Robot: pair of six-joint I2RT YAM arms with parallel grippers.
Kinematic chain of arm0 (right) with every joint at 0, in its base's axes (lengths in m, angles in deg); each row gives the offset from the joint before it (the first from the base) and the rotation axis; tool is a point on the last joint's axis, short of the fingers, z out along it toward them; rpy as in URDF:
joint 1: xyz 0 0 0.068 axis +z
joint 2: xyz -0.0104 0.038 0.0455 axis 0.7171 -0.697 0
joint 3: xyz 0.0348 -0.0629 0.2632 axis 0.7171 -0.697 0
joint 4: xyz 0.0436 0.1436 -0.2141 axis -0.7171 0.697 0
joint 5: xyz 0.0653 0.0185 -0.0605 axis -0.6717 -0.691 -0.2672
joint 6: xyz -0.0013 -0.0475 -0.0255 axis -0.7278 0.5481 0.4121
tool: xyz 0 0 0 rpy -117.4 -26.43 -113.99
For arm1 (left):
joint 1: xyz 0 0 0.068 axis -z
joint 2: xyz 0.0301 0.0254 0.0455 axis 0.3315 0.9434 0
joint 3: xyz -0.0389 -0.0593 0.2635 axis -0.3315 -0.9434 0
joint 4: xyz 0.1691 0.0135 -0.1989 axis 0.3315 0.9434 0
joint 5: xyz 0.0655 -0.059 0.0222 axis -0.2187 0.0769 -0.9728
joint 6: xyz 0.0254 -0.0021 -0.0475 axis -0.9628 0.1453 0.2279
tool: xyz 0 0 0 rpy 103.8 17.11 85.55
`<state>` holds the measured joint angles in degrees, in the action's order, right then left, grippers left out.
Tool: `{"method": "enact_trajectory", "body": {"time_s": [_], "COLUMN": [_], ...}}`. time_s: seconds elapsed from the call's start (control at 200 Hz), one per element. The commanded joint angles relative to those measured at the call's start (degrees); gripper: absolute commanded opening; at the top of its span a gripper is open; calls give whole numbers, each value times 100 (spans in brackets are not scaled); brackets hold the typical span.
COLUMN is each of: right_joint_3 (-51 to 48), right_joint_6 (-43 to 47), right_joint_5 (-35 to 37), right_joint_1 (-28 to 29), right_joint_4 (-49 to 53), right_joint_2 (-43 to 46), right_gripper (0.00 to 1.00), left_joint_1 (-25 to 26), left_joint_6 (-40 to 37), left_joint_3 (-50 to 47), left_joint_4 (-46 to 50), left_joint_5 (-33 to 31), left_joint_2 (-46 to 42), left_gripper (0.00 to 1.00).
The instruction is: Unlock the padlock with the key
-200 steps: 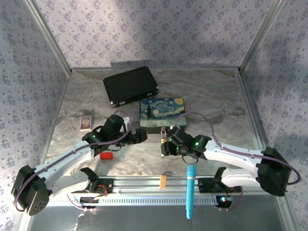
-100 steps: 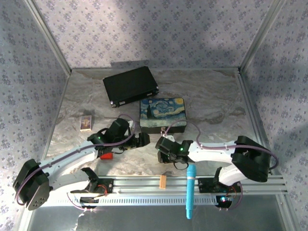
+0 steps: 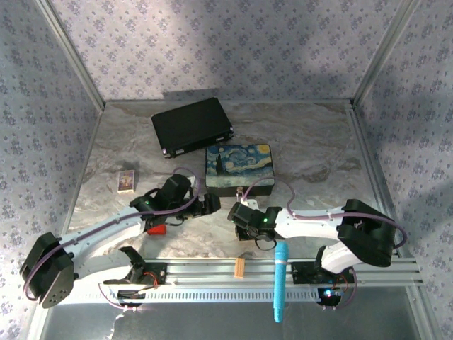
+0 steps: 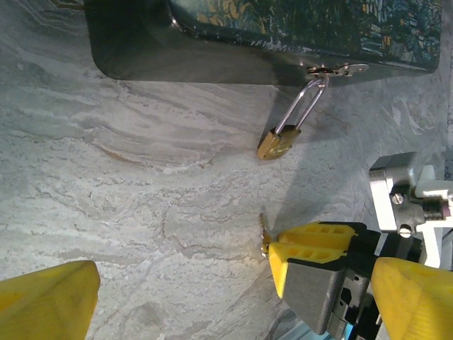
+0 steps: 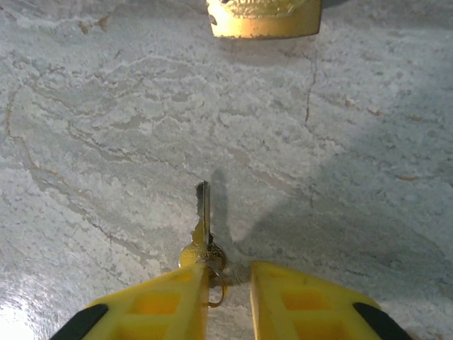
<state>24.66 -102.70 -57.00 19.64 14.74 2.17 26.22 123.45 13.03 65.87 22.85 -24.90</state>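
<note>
The left arm (image 3: 106,230) and right arm (image 3: 318,221) stretch forward low and bend inward, so the 2 grippers sit near each other but apart. The left gripper (image 4: 233,283) has its fingers spread wide. The right gripper (image 5: 230,280) has its fingers near together, with a narrow gap between them.

Metal, plastic and stone-look finishes at the key

Just ahead of the right end effector (image 5: 228,278), whose fingers (image 5: 163,297) are matt yellow ribbed plastic, a thin silvery metal key (image 5: 203,209) glints, its bow brass-toned. Beyond it the small brass-gold padlock (image 5: 263,18) looks dully brushed, on a smooth, faintly shiny marble-veined grey desk (image 5: 85,106).
</note>
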Motion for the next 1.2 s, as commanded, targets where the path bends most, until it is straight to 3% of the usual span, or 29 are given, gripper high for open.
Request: {"method": "enact_trajectory", "body": {"time_s": [0.0,0.365,0.71,1.194], "right_joint_3": [-56,-158,-106,187], "right_joint_6": [-160,-227,-266,-489], "right_joint_5": [-275,-238,-243,182], "right_joint_1": [48,6,20,82], "right_joint_4": [-590,-555,-618,375], "right_joint_2": [-234,121,-94,-311], "right_gripper": [19,24,27,18], "left_joint_1": [64,71,71,69], "left_joint_6": [71,111,115,141], "left_joint_3": [-12,-95,-126,-153], "left_joint_4": [-130,-264,-295,-316], "left_joint_5": [-80,-119,-129,-189], "left_joint_2": [72,179,165,202], "left_gripper": [98,98,98,98]}}
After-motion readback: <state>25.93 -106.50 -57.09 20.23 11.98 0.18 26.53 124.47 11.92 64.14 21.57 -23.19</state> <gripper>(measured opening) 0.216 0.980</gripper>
